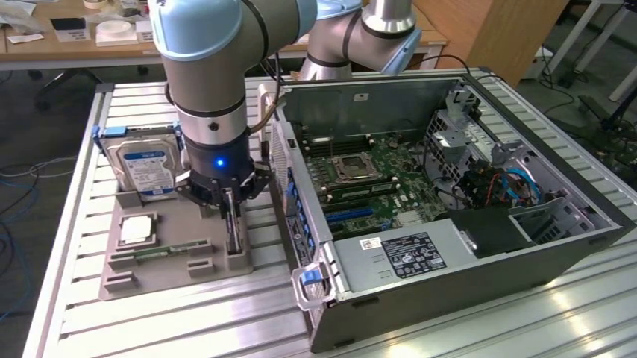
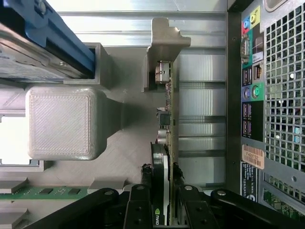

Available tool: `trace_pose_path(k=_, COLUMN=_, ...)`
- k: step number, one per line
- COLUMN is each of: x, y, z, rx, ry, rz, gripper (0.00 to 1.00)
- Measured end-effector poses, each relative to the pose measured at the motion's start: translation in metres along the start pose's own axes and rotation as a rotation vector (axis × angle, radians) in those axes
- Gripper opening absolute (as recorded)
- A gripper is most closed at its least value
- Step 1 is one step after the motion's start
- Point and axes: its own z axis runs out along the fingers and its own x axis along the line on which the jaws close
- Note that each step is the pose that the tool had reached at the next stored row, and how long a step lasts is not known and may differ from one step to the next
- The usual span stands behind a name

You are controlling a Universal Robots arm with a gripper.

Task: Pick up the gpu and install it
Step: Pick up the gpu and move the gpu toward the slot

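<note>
Gpu (image 2: pixel 169 114) stands edgewise in the tray (image 2: pixel 124 162); our gripper (image 2: pixel 162 175) clamps its two faces, so any skewed lift risks jamming it there.

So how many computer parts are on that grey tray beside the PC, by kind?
hard drive: 1
square silver chip: 1
memory stick: 1
gpu: 1, standing on edge in the gripper
Total: 4
</note>
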Motion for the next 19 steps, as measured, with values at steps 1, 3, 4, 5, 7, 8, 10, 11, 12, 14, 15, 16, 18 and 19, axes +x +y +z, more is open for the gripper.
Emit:
trace_pose_path(k=1, x=0.000, y=0.0000, z=0.0000, rx=0.0000, ry=0.0000, rz=0.000, gripper=0.27)
trace_pose_path(k=3, x=0.000, y=0.0000, z=0.0000, rx=0.0000, ry=0.0000, rz=0.000, gripper=0.27)
trace_pose_path(k=4, x=0.000, y=0.0000, z=-0.0001, rx=-0.0001, ry=-0.0001, rz=0.000, gripper=0.27)
trace_pose_path(k=5, x=0.000, y=0.0001, z=-0.0008, rx=-0.0002, ry=-0.0002, rz=0.000, gripper=0.27)
trace_pose_path(k=7, x=0.000, y=0.0002, z=-0.0041, rx=0.0000, ry=0.0000, rz=0.000, gripper=0.27)
trace_pose_path(k=8, x=0.000, y=0.0003, z=-0.0060, rx=0.0000, ry=0.0000, rz=0.000, gripper=0.27)
trace_pose_path(k=10, x=0.000, y=0.0005, z=-0.0102, rx=0.0000, ry=0.0000, rz=0.000, gripper=0.27)
trace_pose_path(k=11, x=0.000, y=0.0006, z=-0.0125, rx=0.0000, ry=0.0000, rz=0.000, gripper=0.27)
trace_pose_path(k=12, x=0.000, y=0.0007, z=-0.0149, rx=0.0000, ry=0.0000, rz=0.000, gripper=0.27)
trace_pose_path(k=14, x=0.000, y=0.0010, z=-0.0201, rx=0.0000, ry=0.0001, rz=0.000, gripper=0.27)
trace_pose_path(k=15, x=0.000, y=0.0011, z=-0.0227, rx=0.0000, ry=0.0000, rz=0.000, gripper=0.27)
trace_pose_path(k=16, x=0.000, y=0.0012, z=-0.0254, rx=0.0000, ry=0.0001, rz=0.000, gripper=0.27)
trace_pose_path(k=18, x=-0.001, y=0.0015, z=-0.0308, rx=0.0000, ry=0.0000, rz=0.000, gripper=0.27)
trace_pose_path(k=19, x=-0.001, y=0.0016, z=-0.0337, rx=-0.0001, ry=-0.0001, rz=0.000, gripper=0.27)
